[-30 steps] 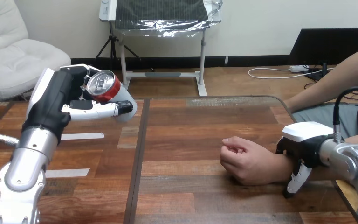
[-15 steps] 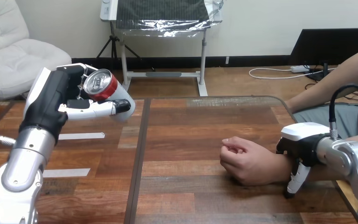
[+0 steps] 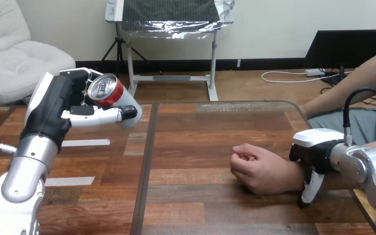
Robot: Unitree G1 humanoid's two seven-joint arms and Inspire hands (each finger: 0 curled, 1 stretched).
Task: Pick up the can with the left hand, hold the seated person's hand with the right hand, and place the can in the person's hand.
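Observation:
A red can with a silver top [image 3: 108, 93] is held tilted above the table's far left, my left hand [image 3: 54, 107] shut round it with the thumb lying along its front. The person's hand [image 3: 257, 166] rests on the table at the right, loosely closed with nothing in it. My right hand [image 3: 318, 149] sits over the person's wrist, with one digit reaching down the near side and the rest hidden behind the wrist. The can is well to the left of the person's hand.
The wooden table [image 3: 215, 122] has a dark seam [image 3: 144, 166] running front to back between the two hands. Two white tape strips [image 3: 85, 142] lie on its left part. The person's forearm comes in from the right edge.
My left hand has held the can at about the same height. My right hand has settled a little lower and further left on the person's wrist. The person's hand has stayed still.

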